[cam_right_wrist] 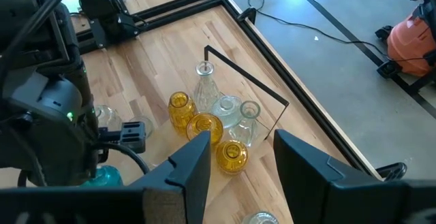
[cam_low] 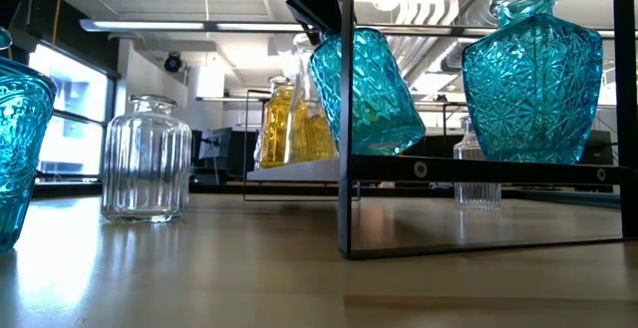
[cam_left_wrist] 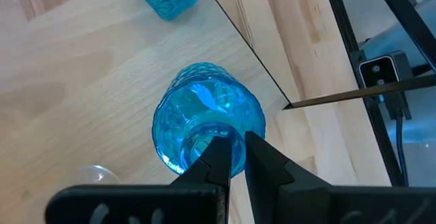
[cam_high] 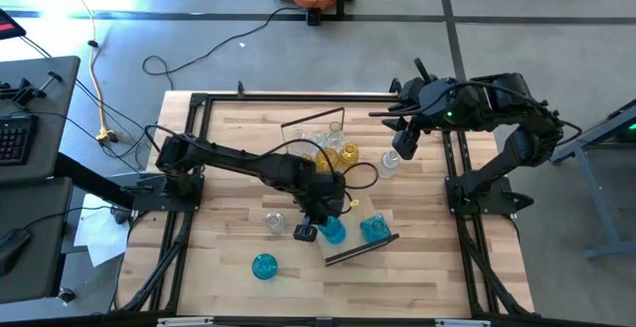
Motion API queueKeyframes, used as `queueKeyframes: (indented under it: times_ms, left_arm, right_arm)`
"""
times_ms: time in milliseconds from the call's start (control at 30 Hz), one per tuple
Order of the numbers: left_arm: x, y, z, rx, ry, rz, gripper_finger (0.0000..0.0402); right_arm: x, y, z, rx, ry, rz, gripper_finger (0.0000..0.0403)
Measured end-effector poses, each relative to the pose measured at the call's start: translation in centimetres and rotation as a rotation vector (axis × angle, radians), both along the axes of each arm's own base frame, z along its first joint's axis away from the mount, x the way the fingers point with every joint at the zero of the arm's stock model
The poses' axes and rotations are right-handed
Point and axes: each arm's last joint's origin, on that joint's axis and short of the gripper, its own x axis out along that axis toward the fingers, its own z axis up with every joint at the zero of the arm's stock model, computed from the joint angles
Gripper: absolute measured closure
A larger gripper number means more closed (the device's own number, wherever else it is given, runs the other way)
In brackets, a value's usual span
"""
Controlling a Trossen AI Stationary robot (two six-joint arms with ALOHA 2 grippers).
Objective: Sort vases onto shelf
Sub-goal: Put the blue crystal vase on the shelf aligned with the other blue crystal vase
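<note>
A blue vase (cam_left_wrist: 204, 125) hangs tilted from my left gripper (cam_left_wrist: 237, 142), which is shut on it just above the near shelf (cam_low: 478, 168). A second blue vase (cam_low: 533, 79) stands upright on that shelf. A third blue vase (cam_high: 264, 265) and a clear ribbed vase (cam_low: 147, 159) rest on their bases on the tabletop. Yellow and clear vases (cam_right_wrist: 211, 118) stand clustered farther back. My right gripper (cam_right_wrist: 242, 149) hangs open, high above the table's far right. My left gripper has the blue vase by the rim of its mouth (cam_left_wrist: 235, 157), one finger (cam_left_wrist: 219, 154) inside the opening and one outside. The fingers slant down from above. The vase hangs tilted (cam_low: 364, 94); whether its base touches the shelf I cannot tell.
A thin dark frame (cam_low: 346, 119) holds up the near shelf. One more clear vase (cam_high: 390, 163) stands near the right arm's base. Black rails (cam_high: 184, 218) run along the table's left and right sides. Bare wood lies at the near edge.
</note>
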Motion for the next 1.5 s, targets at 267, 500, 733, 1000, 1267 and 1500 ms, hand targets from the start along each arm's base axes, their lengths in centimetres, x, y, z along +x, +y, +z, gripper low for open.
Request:
queueKeyframes:
  times_ms: [267, 500, 733, 1000, 1267, 1500]
  left_arm:
    - [-0.4, -1.3, 0.0, 0.002, 0.008, -0.044, 0.0387]
    - [-0.6, -2.1, 1.0, 0.063, -0.003, -0.055, 0.0387]
    - [-0.3, -1.6, 2.6, 0.112, -0.056, -0.044, 0.0387]
    - [-0.8, -2.5, 2.5, 0.173, -0.057, -0.169, 0.0387]
    - [-0.9, -3.3, 2.1, 0.296, -0.092, -0.273, 0.0387]
    - [-0.8, -3.2, 2.1, 0.313, -0.111, -0.310, 0.0387]
  right_arm:
    - [0.0, 0.0, 0.0, 0.002, -0.001, -0.002, 0.0258]
    - [0.0, 0.0, 0.0, 0.006, -0.003, -0.004, 0.0258]
    - [0.0, 0.0, 0.0, 0.015, -0.006, -0.008, 0.0258]
    - [0.0, 0.0, 0.0, 0.015, -0.006, -0.007, 0.0258]
    - [0.0, 0.0, 0.0, 0.021, -0.007, -0.008, 0.0258]
    - [0.0, 0.0, 0.0, 0.023, -0.008, -0.011, 0.0258]
